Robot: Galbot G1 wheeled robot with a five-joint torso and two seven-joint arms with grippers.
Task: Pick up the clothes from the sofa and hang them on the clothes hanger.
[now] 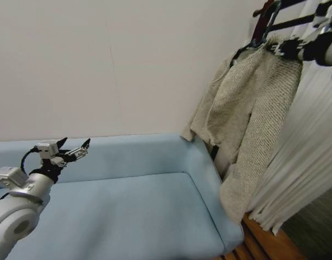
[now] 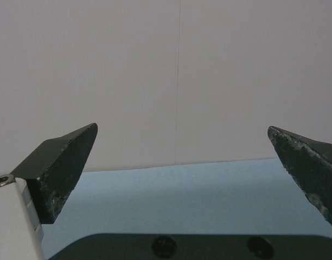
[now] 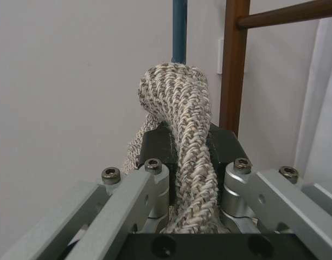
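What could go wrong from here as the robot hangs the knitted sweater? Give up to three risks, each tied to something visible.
1. The right gripper pinches one narrow fold of the knitted sweater; the rest hangs free, so the knit may slip out or stretch.
2. The gripper is close to the wooden rack; a small misjudgement could knock it.
3. The left gripper is open over the sofa, too far to catch a drop.

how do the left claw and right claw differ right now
The left claw is open and empty; the right claw is shut on the knit sweater. The left claw hangs low over the sofa; the right claw is raised beside the clothes rack. Both have dark fingers.
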